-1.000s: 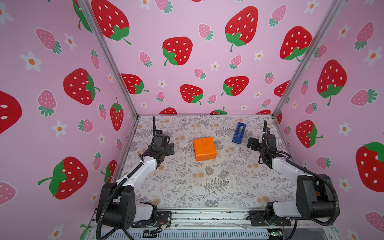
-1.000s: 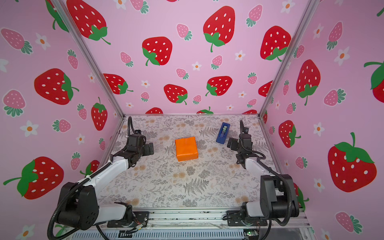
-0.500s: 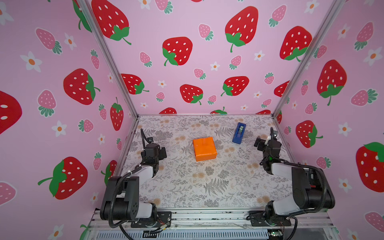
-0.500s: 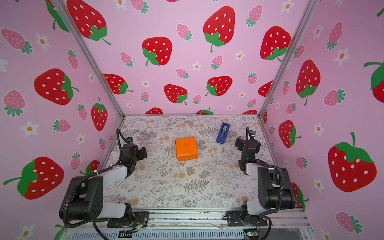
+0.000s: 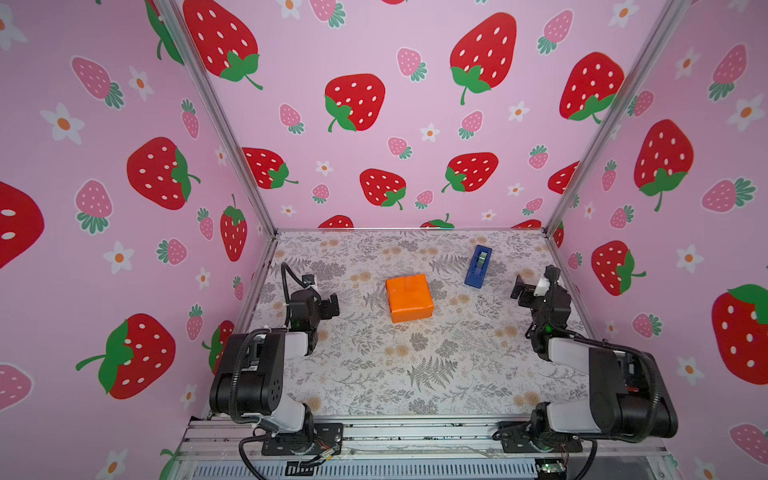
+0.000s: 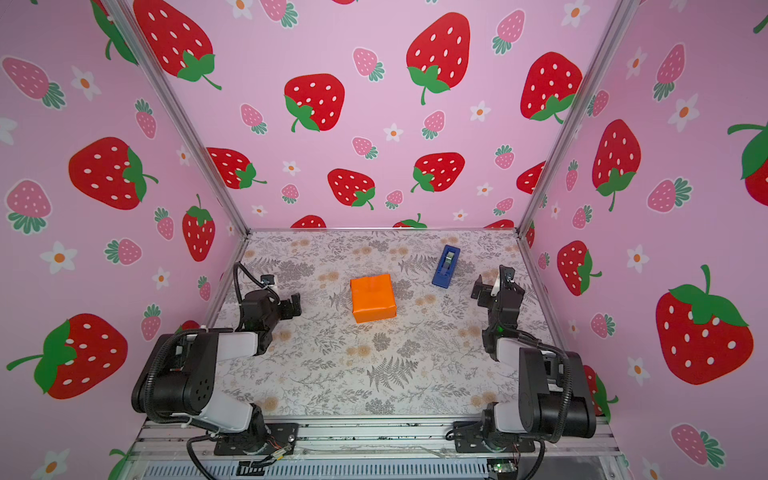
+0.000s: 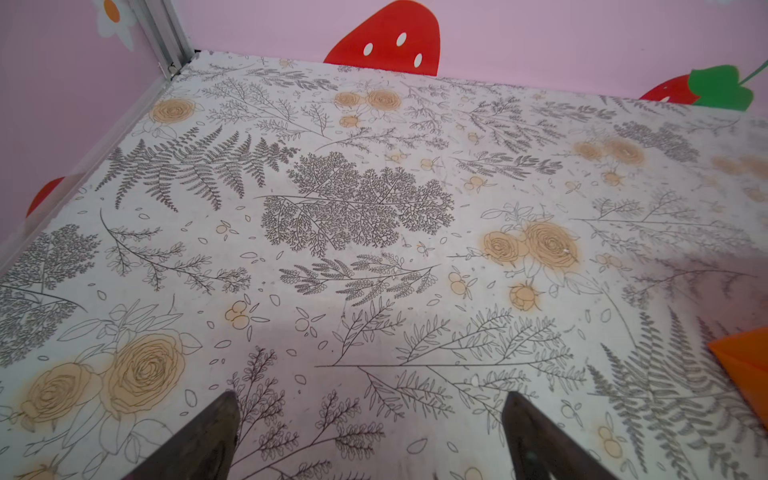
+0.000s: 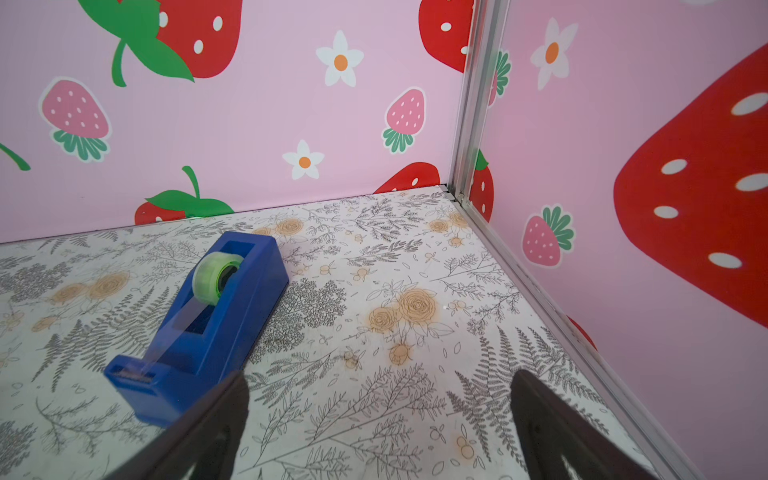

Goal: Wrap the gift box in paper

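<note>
surface: floral table covering (image 5: 374,374) | centre: orange paper parcel (image 5: 409,297) — squarish, closed | back right: blue tape dispenser (image 5: 478,266)

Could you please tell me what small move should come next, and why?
Probably just park both arms: the plain bright-orange paper seems to cover the squarish gift box completely, and the left gripper and right gripper stand open, clear of it.

Left gripper (image 7: 370,432) over floral table covering (image 7: 353,208).
Jaws wide apart; a corner of the orange paper (image 7: 744,365) shows at the edge.
</note>
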{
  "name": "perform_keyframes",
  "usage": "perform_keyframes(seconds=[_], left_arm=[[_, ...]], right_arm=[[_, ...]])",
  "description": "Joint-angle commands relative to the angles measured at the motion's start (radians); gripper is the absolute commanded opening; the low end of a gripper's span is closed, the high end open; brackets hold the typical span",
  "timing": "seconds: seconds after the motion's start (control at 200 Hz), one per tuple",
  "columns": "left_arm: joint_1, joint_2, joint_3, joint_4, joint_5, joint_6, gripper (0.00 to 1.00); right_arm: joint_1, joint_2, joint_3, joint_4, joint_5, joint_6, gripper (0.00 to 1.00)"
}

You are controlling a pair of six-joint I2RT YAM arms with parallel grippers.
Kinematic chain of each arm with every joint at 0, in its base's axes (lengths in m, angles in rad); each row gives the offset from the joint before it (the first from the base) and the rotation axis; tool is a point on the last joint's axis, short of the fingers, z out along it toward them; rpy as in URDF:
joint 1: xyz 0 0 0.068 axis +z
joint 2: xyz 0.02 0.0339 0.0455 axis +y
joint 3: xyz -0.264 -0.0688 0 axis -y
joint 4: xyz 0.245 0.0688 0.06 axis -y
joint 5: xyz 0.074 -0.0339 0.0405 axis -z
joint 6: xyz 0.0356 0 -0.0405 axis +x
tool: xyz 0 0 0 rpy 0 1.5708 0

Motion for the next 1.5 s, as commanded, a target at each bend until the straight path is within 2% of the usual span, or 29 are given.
perform_keyframes(seconds=[0.0, 0.11, 0.155, 0.245, 0.325, 0.39, 0.45, 0.515, 0.575, 1.496], left_arm=[[-0.011, 0.001, -0.005, 0.062, 0.005, 0.03, 0.99], [-0.009, 0.001, -0.006, 0.065, 0.007, 0.03, 0.99], [-0.023, -0.001, -0.01, 0.068, -0.024, 0.037, 0.99], [-0.016, 0.001, -0.005, 0.063, -0.006, 0.031, 0.99], [-0.013, 0.001, -0.005, 0.062, -0.003, 0.03, 0.99], [-0.013, 0.001, -0.004, 0.062, -0.001, 0.028, 0.99], [-0.011, 0.001, -0.004, 0.062, 0.0, 0.028, 0.99], [-0.011, 0.001, -0.004, 0.062, 0.001, 0.028, 0.99], [-0.011, 0.001, -0.004, 0.062, 0.002, 0.028, 0.99], [-0.01, 0.001, -0.004, 0.061, 0.003, 0.028, 0.99]], right_arm=[[-0.002, 0.029, -0.072, 0.109, 0.017, -0.026, 1.0], [-0.002, 0.075, -0.139, 0.285, -0.002, -0.025, 1.0], [0.007, 0.074, -0.139, 0.28, -0.012, -0.04, 0.99], [0.026, 0.102, -0.162, 0.347, -0.03, -0.073, 1.0], [0.029, 0.198, -0.206, 0.551, -0.033, -0.07, 1.0], [0.03, 0.143, -0.177, 0.39, -0.02, -0.072, 1.0], [0.04, 0.187, -0.16, 0.438, -0.007, -0.081, 1.0], [0.072, 0.167, -0.121, 0.324, 0.042, -0.102, 1.0], [0.079, 0.182, -0.129, 0.372, 0.049, -0.106, 1.0], [0.079, 0.171, -0.125, 0.346, 0.049, -0.109, 1.0]])
